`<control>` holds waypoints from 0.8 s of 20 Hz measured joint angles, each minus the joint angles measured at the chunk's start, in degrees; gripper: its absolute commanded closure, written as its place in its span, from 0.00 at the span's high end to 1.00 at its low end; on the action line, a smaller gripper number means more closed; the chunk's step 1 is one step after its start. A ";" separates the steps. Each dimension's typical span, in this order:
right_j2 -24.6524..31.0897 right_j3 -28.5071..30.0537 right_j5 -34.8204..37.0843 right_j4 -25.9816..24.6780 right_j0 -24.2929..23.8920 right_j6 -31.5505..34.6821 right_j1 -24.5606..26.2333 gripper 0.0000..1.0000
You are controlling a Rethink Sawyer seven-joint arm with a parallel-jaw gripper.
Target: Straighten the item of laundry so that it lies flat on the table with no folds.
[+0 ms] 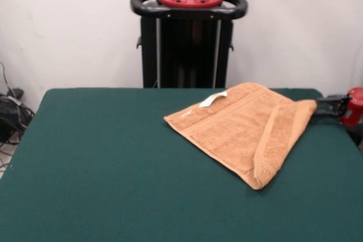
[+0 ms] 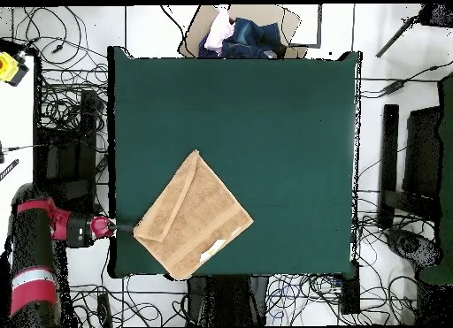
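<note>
Lying on the green table [image 1: 102, 157], the orange-tan towel [image 1: 244, 131] sits toward the pedestal side, turned diamond-wise to the table's edges. Overhead view: towel [image 2: 195, 220] near the table's bottom-left part, one corner reaching the left rim.

Towel not flat. One side edge is folded over onto the cloth, making a long doubled strip [image 1: 278, 140] from the gripped corner down to the near corner. Woven band stripe runs parallel to the far-left edge.

White tag [image 1: 213, 99] sticks up at the far edge, curled. Any print on it is too small to read. No other writing or brand legible anywhere.

Gripper [image 1: 322, 105] comes in low from the right edge in the front view, black fingers on a red wrist, closed on the towel's right corner just at the table's rim. Overhead, gripper [image 2: 124, 225] meets the towel's left corner; the red and black arm [image 2: 40, 254] lies off the table's left side.

Pedestal [image 1: 187, 43] black, red base on top, behind the far edge.

Cables [image 2: 53, 103] crowd the floor around the table. Blue and white cloth in a box [image 2: 243, 34] past the top edge.
</note>
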 measured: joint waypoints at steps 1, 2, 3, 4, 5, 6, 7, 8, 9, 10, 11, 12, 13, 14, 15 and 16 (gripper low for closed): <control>0.00 0.01 -0.01 -0.01 0.00 0.00 0.00 1.00; 0.00 0.01 -0.01 -0.01 -0.01 0.00 0.00 1.00; 0.00 0.01 -0.01 -0.01 0.00 0.00 0.00 1.00; 0.00 0.01 -0.01 -0.01 0.00 0.00 0.00 1.00; 0.00 0.04 -0.01 -0.01 -0.01 0.00 -0.02 1.00; 0.00 0.27 -0.02 -0.01 0.03 0.00 -0.15 1.00; 0.01 0.50 -0.02 -0.01 0.06 0.00 -0.28 1.00; 0.02 0.83 -0.02 -0.01 0.11 0.00 -0.51 1.00; 0.05 1.76 -0.20 -0.01 0.20 0.00 -1.20 1.00; 0.10 3.07 -0.81 0.01 0.24 0.00 -2.11 1.00; 0.15 4.38 -1.42 0.04 0.28 0.00 -3.03 1.00; 0.16 5.51 -2.20 0.04 0.26 0.00 -3.86 1.00; 0.17 6.65 -2.98 0.05 0.24 0.00 -4.69 1.00; 0.17 7.98 -4.04 0.02 0.17 0.00 -5.63 1.00; 0.20 11.21 -7.05 0.06 -0.18 0.00 -8.18 1.00; 0.21 14.07 -10.24 0.05 -0.75 0.00 -10.60 1.00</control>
